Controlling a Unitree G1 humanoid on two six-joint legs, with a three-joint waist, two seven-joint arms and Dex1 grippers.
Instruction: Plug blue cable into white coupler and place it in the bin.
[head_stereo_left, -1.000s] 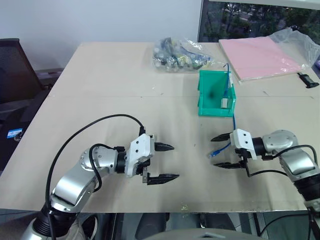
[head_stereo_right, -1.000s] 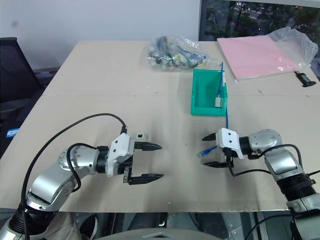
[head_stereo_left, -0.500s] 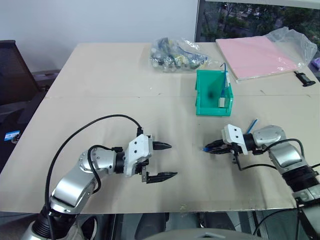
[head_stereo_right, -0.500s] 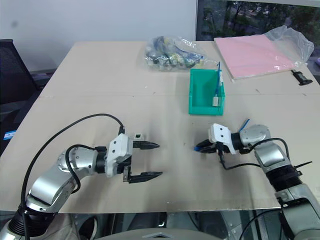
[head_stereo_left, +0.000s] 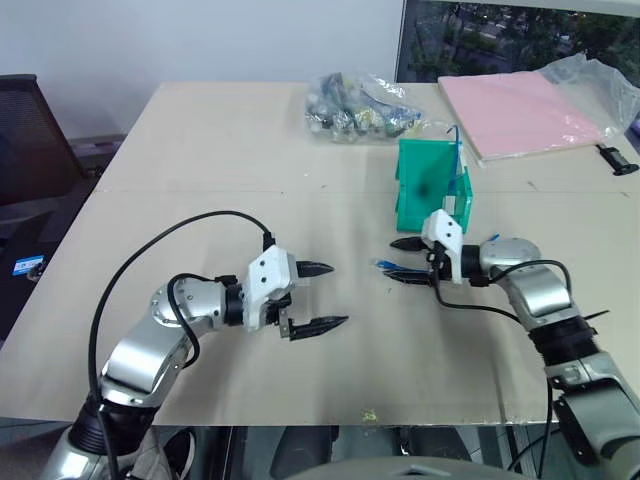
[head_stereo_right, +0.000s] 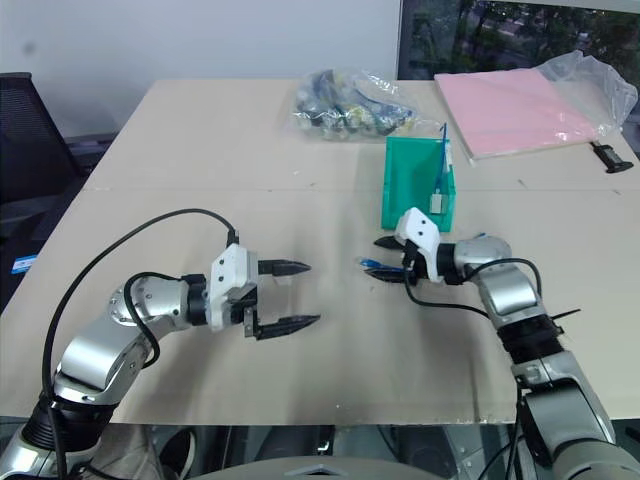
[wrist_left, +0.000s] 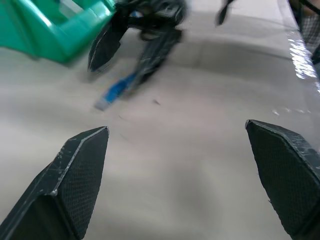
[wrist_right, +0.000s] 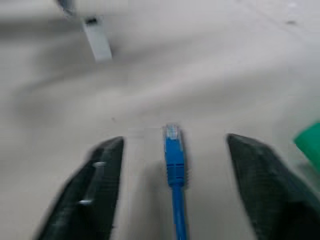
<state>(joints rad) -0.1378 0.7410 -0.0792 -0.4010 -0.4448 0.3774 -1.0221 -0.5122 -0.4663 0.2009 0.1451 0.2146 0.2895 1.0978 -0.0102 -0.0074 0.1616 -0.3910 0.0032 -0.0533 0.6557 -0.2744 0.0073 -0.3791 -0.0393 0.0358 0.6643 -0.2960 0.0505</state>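
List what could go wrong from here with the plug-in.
1. The right gripper is open, the blue cable loose between its fingers, so the plug may slip or swing.
2. The white coupler lies apart on the table; the open left gripper holds nothing.
3. The bin stands just behind the right gripper and could be bumped.

Beige table (head_stereo_left: 200, 160), white wall (head_stereo_left: 200, 40) behind, dark window (head_stereo_left: 500, 30), black chair (head_stereo_left: 30, 130).
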